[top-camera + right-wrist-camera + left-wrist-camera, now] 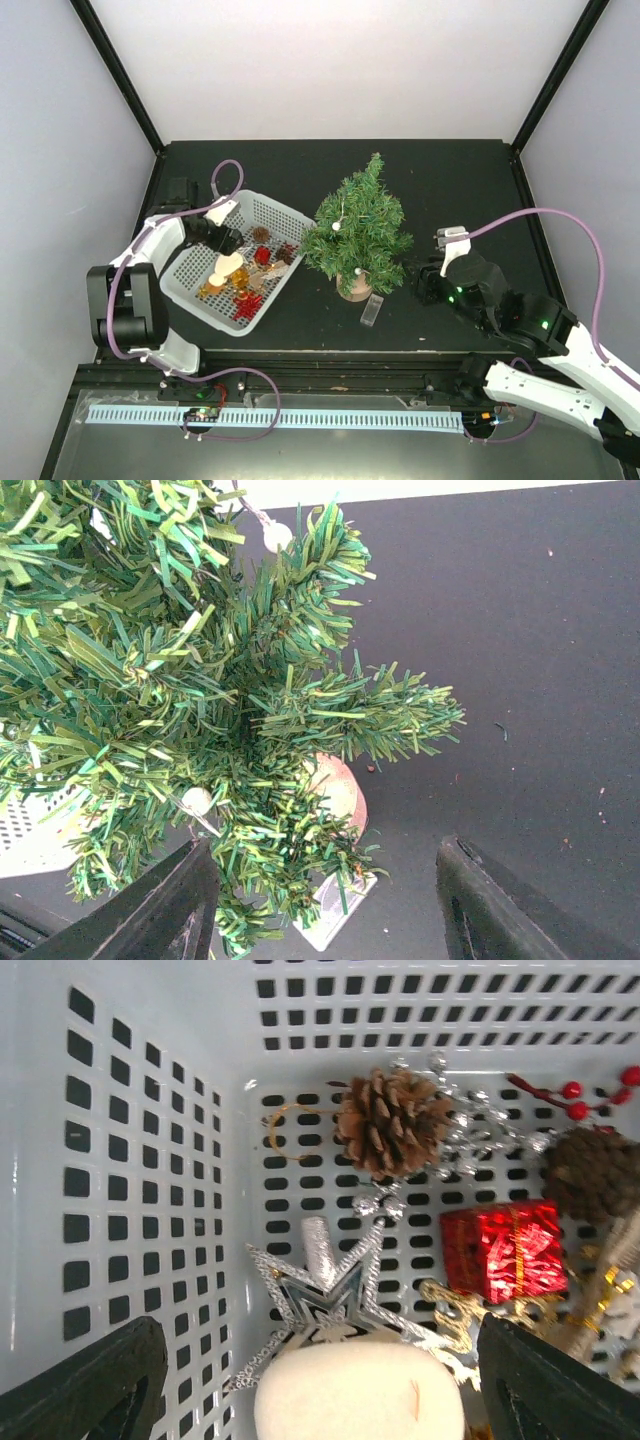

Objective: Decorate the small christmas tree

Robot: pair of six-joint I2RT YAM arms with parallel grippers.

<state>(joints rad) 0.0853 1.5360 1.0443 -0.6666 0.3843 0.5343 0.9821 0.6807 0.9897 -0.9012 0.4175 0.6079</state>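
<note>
The small christmas tree (360, 225) stands up straight near the middle of the black table (450, 180), a bit closer to the near edge than to the far edge. Its round wooden base (353, 287) sits flat on the table. A few little white beads (197, 800) hang in the green branches.

The right gripper (425, 283) is high, just to the right of the tree. Its two fingers (170, 910) are spread apart and pinch nothing. From the right wrist, the lowest branches hang just in front of the fingers, close to one of them. I cannot tell if a needle touches it.

A small clear piece (371, 310) lies on the table just beside the base, on the near side.

A white basket (275, 205) sits on the left half of the table, next to the tree. The left gripper (228, 243) reaches down into it. Its fingers (90, 1385) are spread wide. A cream ball (360, 1395) lies between them, with a clear gap on one side, so it is not pinched. Under the ball is a silver star (330, 1295). Past that lie a pine cone (392, 1120) and a shiny red gift box (505, 1250). The tree is well apart from these fingers, outside the basket.
</note>
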